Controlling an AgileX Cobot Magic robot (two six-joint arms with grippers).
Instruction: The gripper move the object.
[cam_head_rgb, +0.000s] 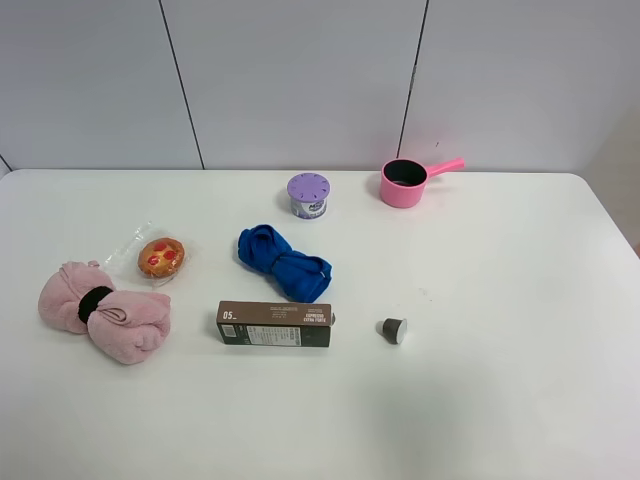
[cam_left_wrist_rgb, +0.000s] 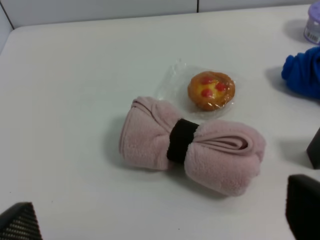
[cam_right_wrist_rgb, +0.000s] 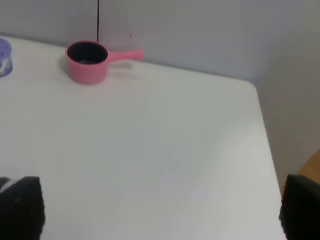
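Two sets of jaws stand wide and empty—the left gripper (cam_left_wrist_rgb: 160, 220) hangs nearest the pink towel roll (cam_left_wrist_rgb: 192, 143), lying crosswise before it at the desk's (cam_head_rgb: 480, 400) left.

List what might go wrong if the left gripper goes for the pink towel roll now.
The rolled pink fleece towel with a black band lies right against the plastic-wrapped tart, so closing fingers may snag the wrapper and drag it along. The soft roll could also sag or slip from the wide-open left gripper.
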